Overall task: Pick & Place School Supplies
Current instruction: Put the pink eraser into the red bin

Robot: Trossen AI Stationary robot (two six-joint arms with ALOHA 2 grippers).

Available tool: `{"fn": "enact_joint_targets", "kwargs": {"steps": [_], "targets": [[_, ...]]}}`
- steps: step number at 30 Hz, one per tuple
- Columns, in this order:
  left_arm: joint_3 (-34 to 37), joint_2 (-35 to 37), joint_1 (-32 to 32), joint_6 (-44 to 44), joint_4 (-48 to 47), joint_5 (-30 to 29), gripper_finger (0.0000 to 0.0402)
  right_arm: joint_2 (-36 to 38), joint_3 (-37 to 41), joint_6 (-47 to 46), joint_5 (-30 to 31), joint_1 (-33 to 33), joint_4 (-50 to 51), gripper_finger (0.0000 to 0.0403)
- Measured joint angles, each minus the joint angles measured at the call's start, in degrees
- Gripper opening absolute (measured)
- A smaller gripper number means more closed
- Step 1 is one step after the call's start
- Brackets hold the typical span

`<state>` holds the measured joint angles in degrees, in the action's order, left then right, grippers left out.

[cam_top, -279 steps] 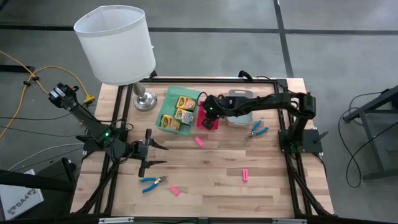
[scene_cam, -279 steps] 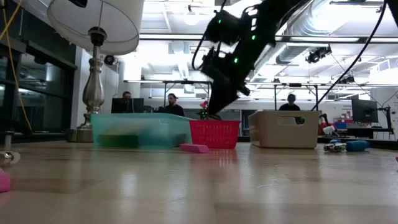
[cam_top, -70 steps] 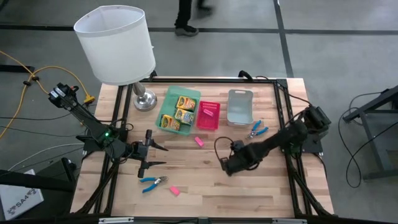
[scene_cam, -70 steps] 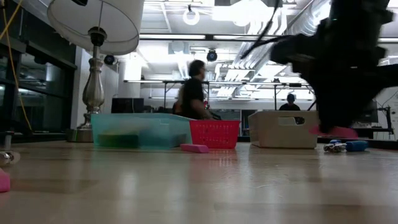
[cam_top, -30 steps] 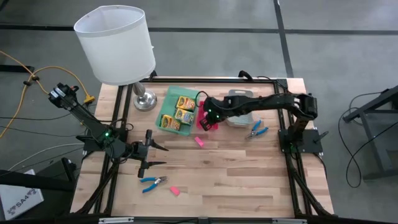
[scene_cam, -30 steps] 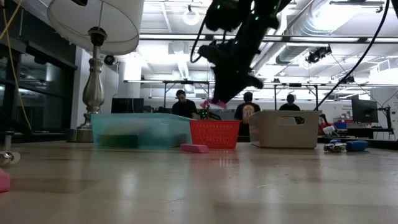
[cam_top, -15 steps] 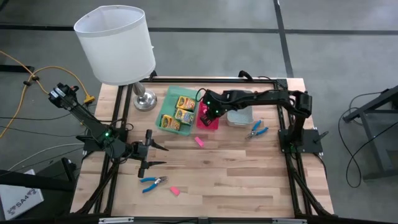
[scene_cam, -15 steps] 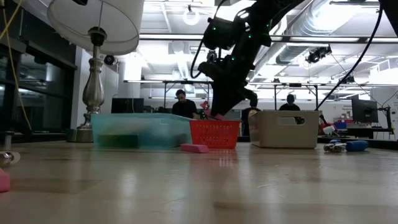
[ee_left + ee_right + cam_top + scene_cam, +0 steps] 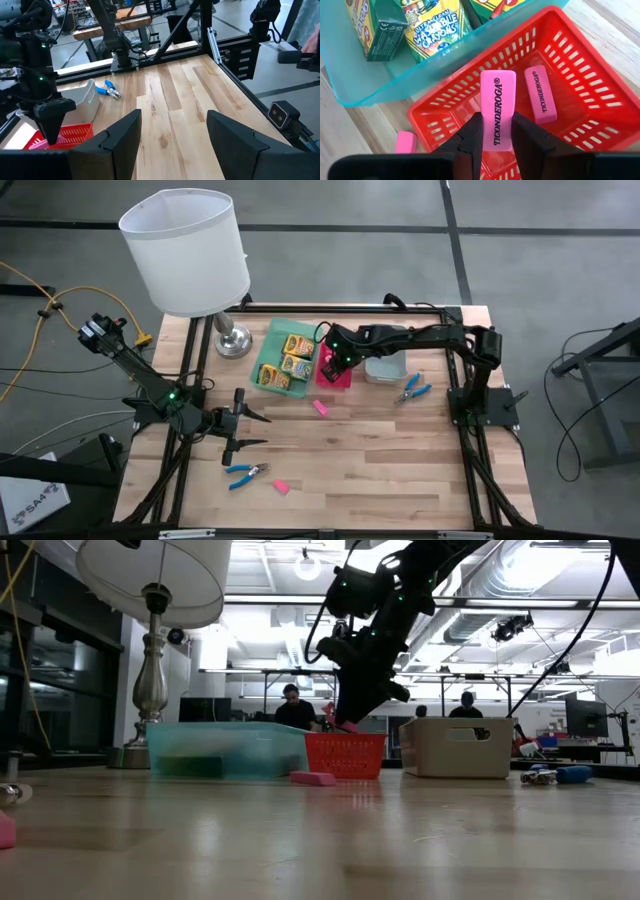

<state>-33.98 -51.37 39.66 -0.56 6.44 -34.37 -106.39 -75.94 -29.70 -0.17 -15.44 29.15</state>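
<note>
The right gripper (image 9: 496, 131) hangs over the red basket (image 9: 580, 75), its two dark fingers (image 9: 471, 134) pinched on a pink eraser (image 9: 497, 107) held on end above the basket's open mesh floor; the grip looks close to letting go, though the eraser has not dropped. A second pink eraser (image 9: 540, 93) already lies inside the basket, and another (image 9: 406, 142) sits on the wood just outside its wall. Beside the basket, touching it, the green tray (image 9: 273, 340) holds the three crayon boxes (image 9: 288, 363), so that part of the sorting appears finished. Beyond the basket the grey tray (image 9: 385, 367) shows nothing inside from above, partly hidden by the arm, while one pair of blue-handled pliers (image 9: 411, 389) waits on the table near it. Toward the front of the table a second pair of blue-handled pliers (image 9: 245, 473) and one more pink eraser (image 9: 281, 486) lie close together. The left gripper (image 9: 243, 427) rests over the left side of the table, jaws wide apart and holding nothing. By this showing, crayons are done, erasers are about half sorted, and both pliers remain to be moved.
</note>
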Motion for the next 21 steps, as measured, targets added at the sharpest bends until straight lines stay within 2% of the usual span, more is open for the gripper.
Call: {"fn": "enact_joint_targets", "kwargs": {"steps": [6, 13, 21], "targets": [[0.0, 0.0, 0.0, 0.2, 0.0, 0.0, 0.0218, -0.2, 0.0, 0.2, 0.1, -0.9, 0.2, 0.0080], [0.0, 0.0, 0.0, 0.2, 0.0, 0.0, 0.0218, -3.7, 0.0, 1.4, -1.8, -0.8, -1.3, 0.0081], [0.0, 0.0, 0.0, -0.1, 0.0, 0.0, 0.0218, -4.8, 0.0, 3.0, -0.3, -0.8, -1.3, 0.0081]]}}
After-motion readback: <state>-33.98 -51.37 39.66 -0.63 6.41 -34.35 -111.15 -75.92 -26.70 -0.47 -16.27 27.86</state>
